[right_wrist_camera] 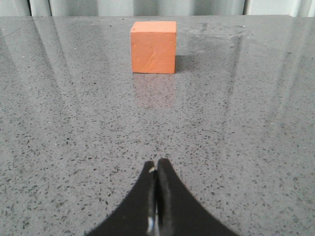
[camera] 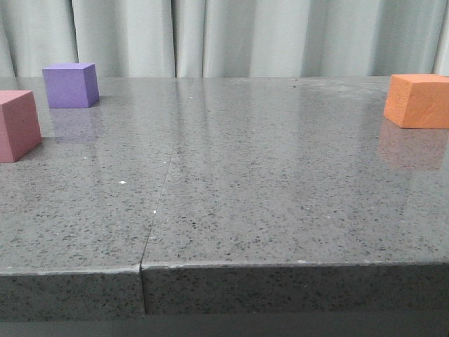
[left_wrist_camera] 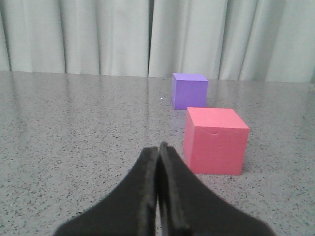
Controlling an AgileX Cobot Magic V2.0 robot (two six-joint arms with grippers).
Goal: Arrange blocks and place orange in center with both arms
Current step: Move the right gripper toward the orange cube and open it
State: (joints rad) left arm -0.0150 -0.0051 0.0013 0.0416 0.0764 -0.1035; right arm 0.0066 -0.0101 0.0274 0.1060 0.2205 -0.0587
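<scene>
From my station I see the bright orange matte foam cube [camera: 418, 100] sitting at the far right of the grey speckled stone tabletop [camera: 245, 196], cut slightly by the picture's edge in the front view. In the right wrist view that orange cube [right_wrist_camera: 153, 46] lies straight ahead of my right hand [right_wrist_camera: 157, 169], well apart from it, with bare tabletop between them; its faint reflection shows on the polished surface just before it. The right hand's two slim black fingers [right_wrist_camera: 167, 196] are pressed together, tips meeting, holding nothing and touching no block. On the left side, the pinkish-red matte foam cube [camera: 17, 125] sits at the left edge, nearer to me, and the purple matte foam cube [camera: 70, 85] stands just beyond it, farther back, the two apart. In the left wrist view my left hand [left_wrist_camera: 159, 147] has its fingers [left_wrist_camera: 142, 187] pressed together as well, gripping nothing; the pinkish-red cube [left_wrist_camera: 215, 141] lies near it, just ahead and off to one side, not touching, with the purple cube [left_wrist_camera: 189, 91] farther on. Pale pleated curtains [camera: 231, 35] hang behind the far edge.
</scene>
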